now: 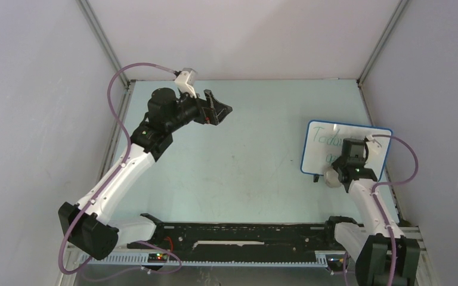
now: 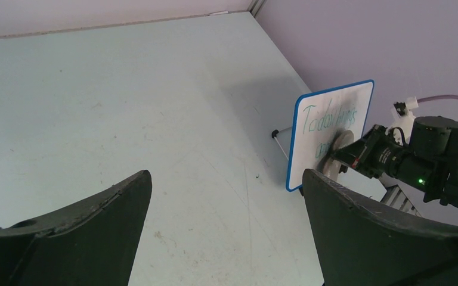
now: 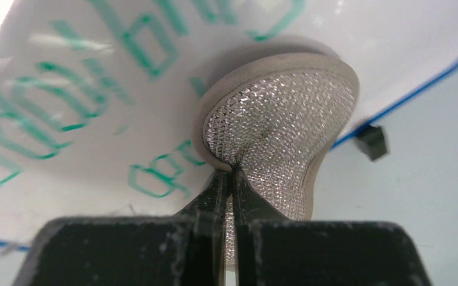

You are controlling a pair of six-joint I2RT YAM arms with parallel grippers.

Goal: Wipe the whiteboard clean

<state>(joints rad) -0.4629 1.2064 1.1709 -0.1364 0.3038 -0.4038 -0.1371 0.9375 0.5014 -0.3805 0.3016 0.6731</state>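
The whiteboard (image 1: 328, 146), white with a blue rim and green handwriting, stands tilted on small black feet at the right of the table. It also shows in the left wrist view (image 2: 322, 128) and fills the right wrist view (image 3: 95, 89). My right gripper (image 3: 231, 173) is shut on a grey-beige sponge pad (image 3: 280, 137) and presses it against the board's lower part, over the second line of writing. In the top view the right gripper (image 1: 344, 170) covers the board's lower middle. My left gripper (image 1: 222, 111) is open and empty, raised over the table's far left.
A black rail (image 1: 238, 235) runs along the near edge between the arm bases. Grey walls close in the table (image 1: 244, 161) on the left, back and right. A thin wire stand (image 2: 280, 143) props the board from behind.
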